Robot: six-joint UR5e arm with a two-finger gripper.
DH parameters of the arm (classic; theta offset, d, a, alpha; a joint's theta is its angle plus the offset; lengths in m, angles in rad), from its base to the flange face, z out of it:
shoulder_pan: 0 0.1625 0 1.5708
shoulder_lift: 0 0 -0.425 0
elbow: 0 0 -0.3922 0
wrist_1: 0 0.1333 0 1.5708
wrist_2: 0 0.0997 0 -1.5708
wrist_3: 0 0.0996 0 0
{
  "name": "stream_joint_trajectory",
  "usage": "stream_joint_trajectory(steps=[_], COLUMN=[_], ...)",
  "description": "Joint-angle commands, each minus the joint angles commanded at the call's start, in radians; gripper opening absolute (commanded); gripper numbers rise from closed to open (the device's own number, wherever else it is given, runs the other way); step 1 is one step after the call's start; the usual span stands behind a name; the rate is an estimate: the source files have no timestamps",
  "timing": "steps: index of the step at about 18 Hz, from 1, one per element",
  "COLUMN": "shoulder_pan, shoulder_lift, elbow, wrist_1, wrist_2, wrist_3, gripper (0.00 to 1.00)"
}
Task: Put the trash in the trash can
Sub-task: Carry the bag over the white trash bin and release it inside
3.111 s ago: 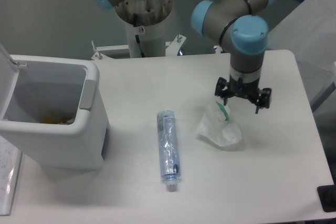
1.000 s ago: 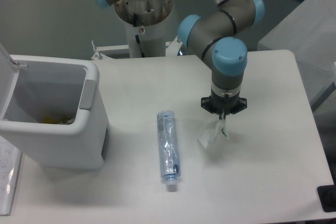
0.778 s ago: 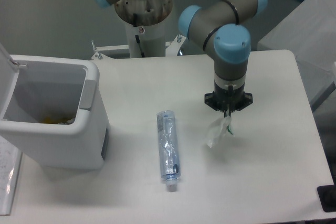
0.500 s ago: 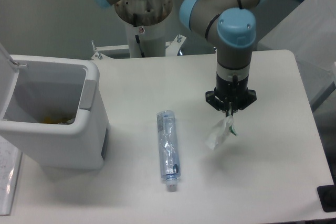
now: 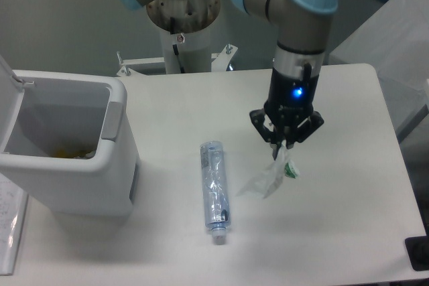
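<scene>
Trash of two kinds shows on the white desk. A crumpled clear plastic wrapper [image 5: 273, 176] with a small teal-green strip hangs from the tool [image 5: 284, 147], whose dark fingers are pinched together on its top edge; the thin film droops in soft folds toward the desk's right half, and whether its lowest tip touches the surface is hard to tell. A blue light glows on the black housing of the tool. The slim clear bottle [image 5: 214, 188] lies flat near the middle of the desk, its long axis running front to back, its white cap toward the front edge and its creased, glossy wall catching bluish reflections. It sits well apart from the wrapper, on its left. The trash can [image 5: 114, 145], a boxy white plastic bin with rounded corners and a thick rim, stands at the desk's left edge with its lid swung up; something yellowish lies at its bottom.
</scene>
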Motion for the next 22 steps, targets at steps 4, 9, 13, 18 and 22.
stream_joint_trajectory(steps=[4,9,13,18,22], shoulder_pan=[-0.014,-0.063,-0.130,-0.181,-0.225], shoulder_lift=[0.080,0.179,0.216,0.207,0.175], elbow=[-0.038,-0.112,-0.130,-0.121,-0.127], wrist_1=[0.000,0.000,0.002,0.008,0.014], wrist_2=[-0.091,-0.184,-0.201,-0.203,-0.201], wrist_3=[-0.026,-0.065,-0.109,-0.129,-0.117], gripper=[0.00,0.00,0.00,0.00,0.00])
